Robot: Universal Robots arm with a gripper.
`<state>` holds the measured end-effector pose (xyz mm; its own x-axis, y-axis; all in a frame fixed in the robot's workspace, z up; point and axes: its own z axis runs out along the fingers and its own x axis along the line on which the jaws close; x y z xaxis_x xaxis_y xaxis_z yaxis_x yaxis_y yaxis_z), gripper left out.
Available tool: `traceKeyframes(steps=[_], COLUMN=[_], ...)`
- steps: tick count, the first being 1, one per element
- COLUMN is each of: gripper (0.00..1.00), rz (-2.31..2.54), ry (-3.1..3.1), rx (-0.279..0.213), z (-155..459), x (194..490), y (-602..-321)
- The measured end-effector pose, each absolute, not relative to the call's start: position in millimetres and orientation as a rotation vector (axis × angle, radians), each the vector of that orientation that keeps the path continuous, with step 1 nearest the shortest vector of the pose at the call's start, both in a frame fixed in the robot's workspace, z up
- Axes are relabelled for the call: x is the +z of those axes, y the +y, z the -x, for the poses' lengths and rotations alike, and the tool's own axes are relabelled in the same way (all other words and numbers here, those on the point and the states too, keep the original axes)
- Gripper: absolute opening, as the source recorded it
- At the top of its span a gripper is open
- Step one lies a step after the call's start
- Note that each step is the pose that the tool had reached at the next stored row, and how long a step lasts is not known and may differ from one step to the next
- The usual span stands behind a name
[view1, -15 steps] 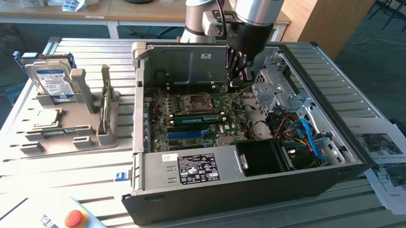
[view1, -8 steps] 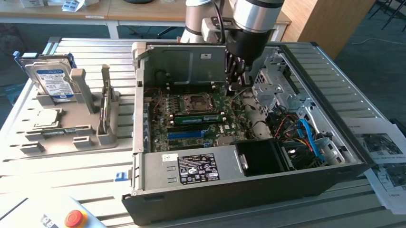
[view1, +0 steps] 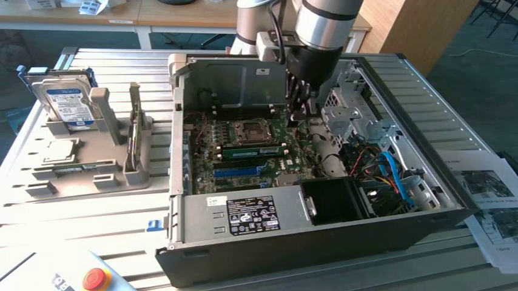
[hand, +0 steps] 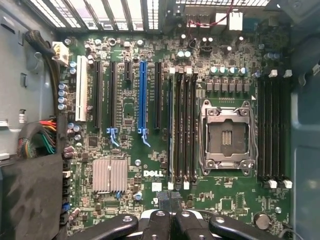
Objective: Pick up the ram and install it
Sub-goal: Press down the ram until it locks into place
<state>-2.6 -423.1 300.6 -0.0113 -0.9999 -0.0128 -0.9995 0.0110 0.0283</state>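
Observation:
The ram [view1: 252,151] is a long green stick lying along a memory slot on the motherboard [view1: 202,151] inside the open computer case, just in front of the processor socket [view1: 249,130]. In the wrist view the ram [hand: 171,130] shows edge-on in the slot furthest from the socket [hand: 225,137] in that bank. My gripper [view1: 298,115] hangs above the board towards the exterior view's right of the socket, a little above the ram's end. Its black fingers [hand: 159,220] are shut, and I see nothing between them.
A blue slot strip [hand: 142,95] and black slots lie beside the ram. The case walls [view1: 174,121], power supply [view1: 242,215] and drive cage [view1: 356,115] hem the board in. A grey fixture with a hard drive [view1: 67,103] stands at the exterior view's left, a red button [view1: 96,279] in front.

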Motion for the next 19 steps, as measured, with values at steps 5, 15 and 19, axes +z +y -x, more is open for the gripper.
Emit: traceKeyframes(steps=[5, 15, 19], gripper=[0.10, 0.10, 0.10], rz=[-2.201, -2.201, -2.201], ry=[-2.226, -2.226, -2.226], rx=[-0.046, -0.046, -0.046], z=[3, 3, 3], x=[294, 281, 276], y=[-423, -423, -423])
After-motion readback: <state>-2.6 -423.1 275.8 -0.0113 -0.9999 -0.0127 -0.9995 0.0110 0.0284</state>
